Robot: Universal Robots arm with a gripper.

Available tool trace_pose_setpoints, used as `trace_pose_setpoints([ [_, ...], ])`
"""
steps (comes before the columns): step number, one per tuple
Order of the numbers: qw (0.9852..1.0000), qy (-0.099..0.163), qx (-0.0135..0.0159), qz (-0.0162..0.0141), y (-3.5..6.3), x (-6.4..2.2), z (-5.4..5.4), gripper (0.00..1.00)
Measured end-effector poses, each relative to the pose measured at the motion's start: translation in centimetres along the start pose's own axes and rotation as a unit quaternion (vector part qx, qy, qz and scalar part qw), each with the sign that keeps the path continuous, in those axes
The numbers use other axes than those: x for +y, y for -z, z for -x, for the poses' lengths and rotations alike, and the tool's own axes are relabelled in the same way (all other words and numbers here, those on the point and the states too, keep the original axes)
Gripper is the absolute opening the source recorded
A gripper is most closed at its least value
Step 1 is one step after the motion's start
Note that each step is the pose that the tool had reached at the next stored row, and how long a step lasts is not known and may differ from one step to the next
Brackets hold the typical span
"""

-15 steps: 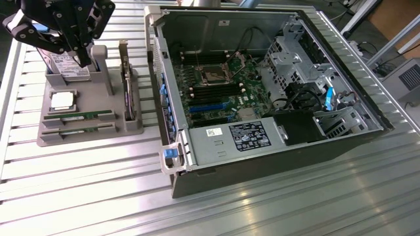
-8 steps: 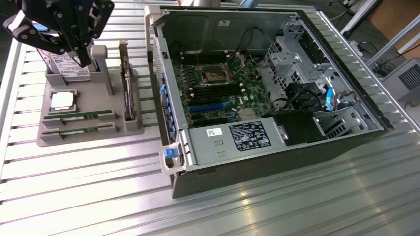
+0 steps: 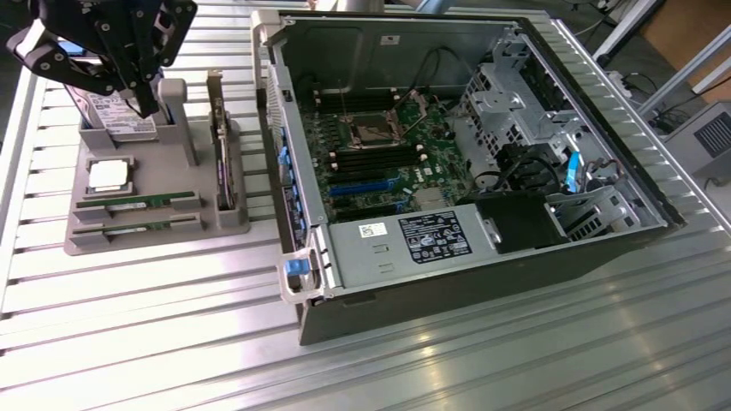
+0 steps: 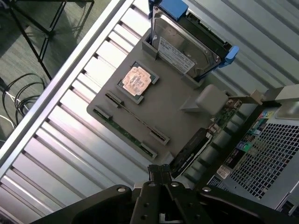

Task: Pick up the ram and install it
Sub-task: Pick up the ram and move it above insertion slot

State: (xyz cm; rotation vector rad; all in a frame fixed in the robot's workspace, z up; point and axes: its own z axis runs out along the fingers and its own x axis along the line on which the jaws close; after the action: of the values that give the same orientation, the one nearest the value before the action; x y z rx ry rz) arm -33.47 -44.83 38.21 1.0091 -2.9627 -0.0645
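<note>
Two ram sticks lie side by side in slots on a grey fixture tray [image 3: 154, 184]: one ram stick [image 3: 135, 205] and a second ram stick [image 3: 135, 229] nearer the tray's front. From the wrist, the same ram sticks [image 4: 135, 117] [image 4: 124, 133] show as thin green strips on the tray [image 4: 173, 105]. My gripper [image 3: 146, 104] hangs above the back of the tray, over the hard drive, well above the sticks. Its fingertips [image 4: 161, 173] are pressed together with nothing between them.
The tray also carries a hard drive [image 3: 115, 116], a square silver processor [image 3: 109, 175] and an expansion card [image 3: 225, 163] standing on edge. To the exterior view's right stands an open computer case [image 3: 308, 282] with its motherboard [image 3: 383, 150] exposed. The table [image 3: 149, 342] is ribbed aluminium.
</note>
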Motion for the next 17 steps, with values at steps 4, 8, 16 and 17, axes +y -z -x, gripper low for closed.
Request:
trace_pose_setpoints([
  [4, 0.9999, 0.013, 0.0006, 0.0000, 0.00, 0.00, 0.00, 0.11],
  [8, 0.9998, 0.021, 0.0009, 0.0001, 0.00, 0.00, 0.00, 0.11],
  [16, 0.9987, 0.050, 0.0021, 0.0002, 0.00, 0.00, 0.00, 0.11],
  [17, 0.9986, 0.052, 0.0022, 0.0001, 0.00, 0.00, 0.00, 0.11],
])
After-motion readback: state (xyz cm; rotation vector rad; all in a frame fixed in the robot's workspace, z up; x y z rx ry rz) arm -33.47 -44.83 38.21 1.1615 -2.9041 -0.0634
